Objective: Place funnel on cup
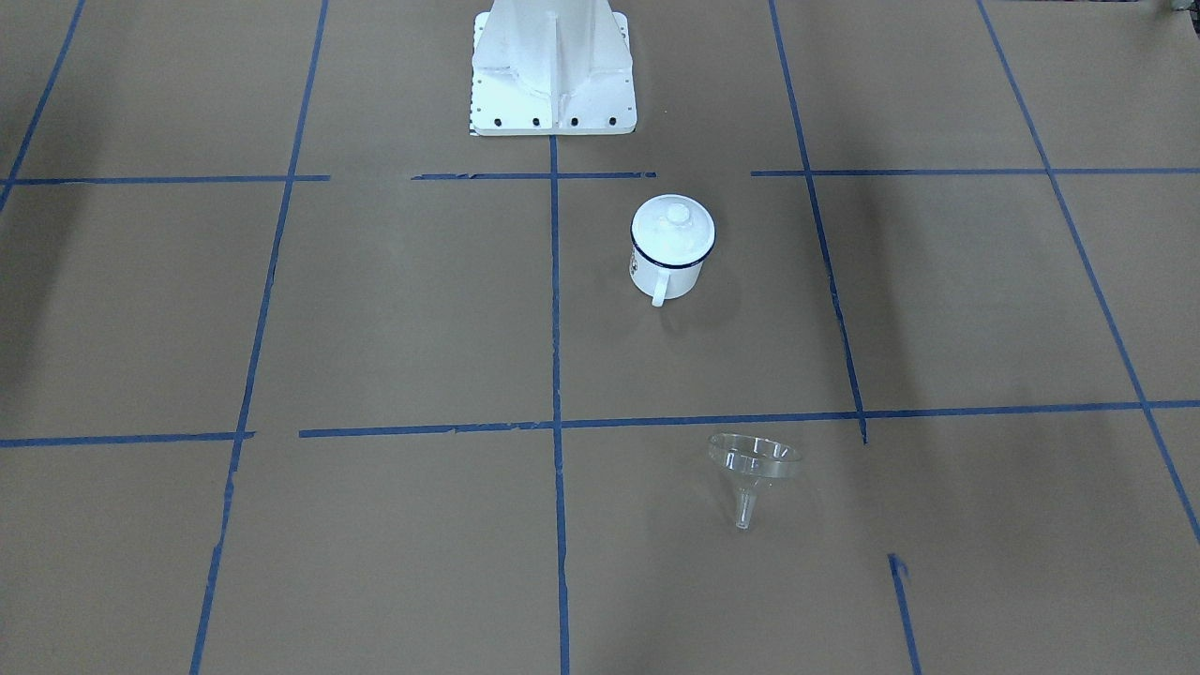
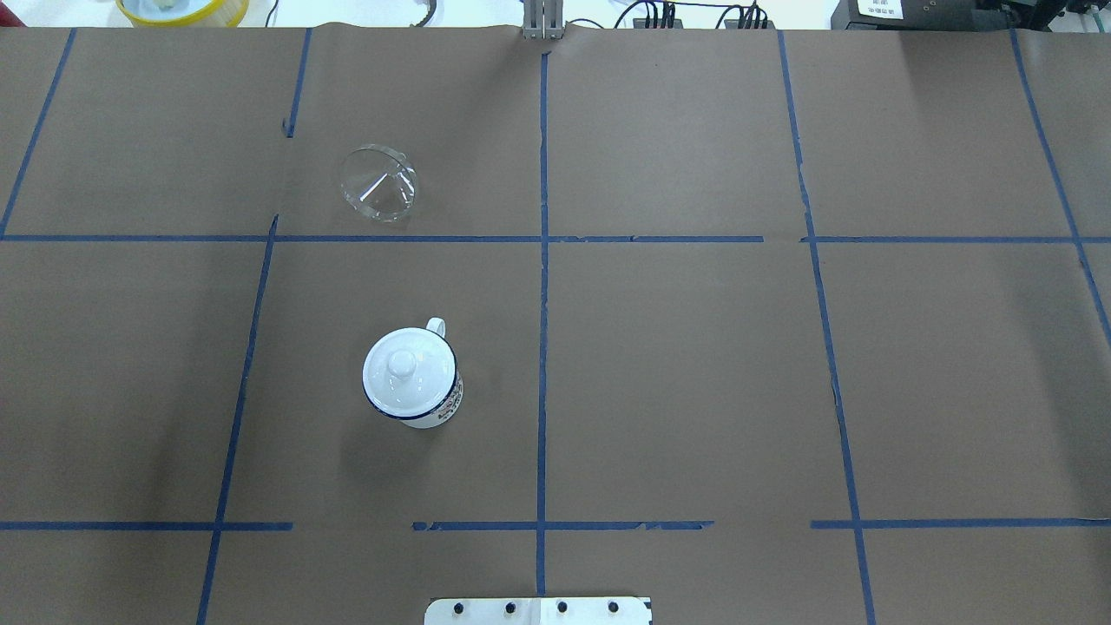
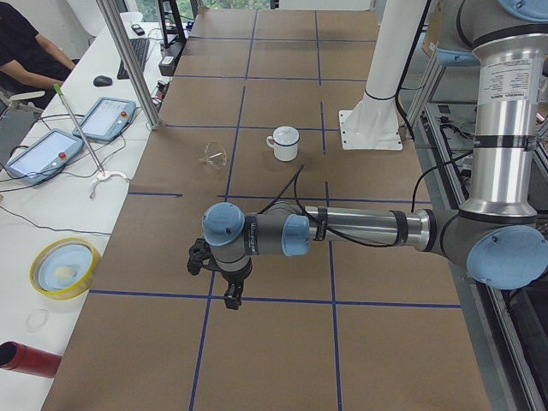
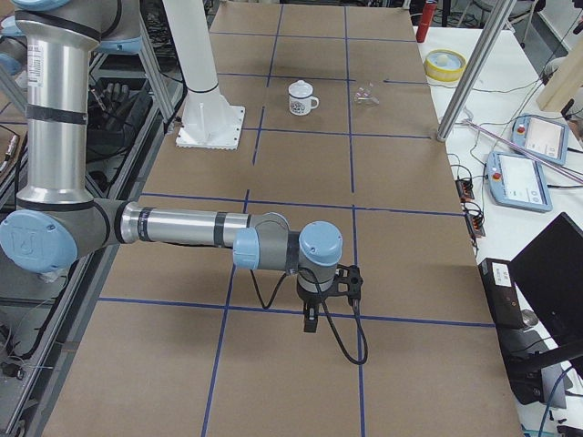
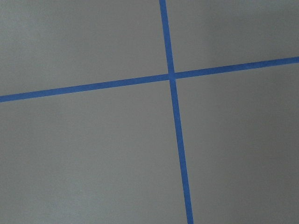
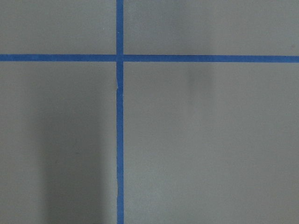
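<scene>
The cup (image 1: 659, 274) is a white mug with a dark blue rim. It stands upright on the brown table with a round white knobbed lid (image 1: 673, 228) on top. It also shows in the overhead view (image 2: 444, 404). The clear funnel (image 1: 753, 464) lies tipped on its side, apart from the cup, farther from the robot (image 2: 379, 184). My left gripper (image 3: 231, 300) hangs over the table's left end, far from both. My right gripper (image 4: 311, 323) hangs over the right end. I cannot tell whether either is open or shut. Both wrist views show only paper and tape.
The white robot pedestal (image 1: 553, 66) stands at the near table edge behind the cup. Blue tape lines grid the brown paper. Beside the table's far edge stand a metal pole (image 3: 128, 60), control tablets (image 3: 111, 118) and a yellow dish (image 3: 64, 267).
</scene>
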Available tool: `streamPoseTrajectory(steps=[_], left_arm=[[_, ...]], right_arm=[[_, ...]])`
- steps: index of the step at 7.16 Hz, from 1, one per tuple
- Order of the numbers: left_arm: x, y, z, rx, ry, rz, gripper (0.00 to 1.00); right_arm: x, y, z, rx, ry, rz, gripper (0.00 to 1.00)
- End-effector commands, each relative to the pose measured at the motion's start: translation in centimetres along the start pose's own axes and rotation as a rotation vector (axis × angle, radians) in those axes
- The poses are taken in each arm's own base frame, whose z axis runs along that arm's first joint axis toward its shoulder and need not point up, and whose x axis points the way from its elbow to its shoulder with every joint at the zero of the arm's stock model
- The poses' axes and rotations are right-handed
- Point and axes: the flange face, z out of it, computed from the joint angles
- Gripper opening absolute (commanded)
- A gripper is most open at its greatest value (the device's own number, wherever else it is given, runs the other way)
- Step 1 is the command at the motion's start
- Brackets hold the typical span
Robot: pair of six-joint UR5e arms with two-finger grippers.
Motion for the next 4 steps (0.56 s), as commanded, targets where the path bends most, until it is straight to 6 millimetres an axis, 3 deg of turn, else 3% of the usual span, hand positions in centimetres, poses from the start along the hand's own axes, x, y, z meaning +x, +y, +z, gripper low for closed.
streamPoseTrajectory(steps=[1, 3, 4], left_arm=[[0.0, 0.0, 0.1, -0.003, 0.002, -0.001, 1.00], [0.6, -0.9, -0.6, 0.011, -0.003, 0.004, 1.00], [2.4, -2.8, -2.5, 0.047, -0.012, 0.037, 1.00]], right_arm=[[0.0, 0.0, 0.0, 0.000, 0.000, 0.000, 1.00], [0.0, 0.0, 0.0, 0.000, 0.000, 0.000, 1.00], [0.0, 0.0, 0.0, 0.000, 0.000, 0.000, 1.00]])
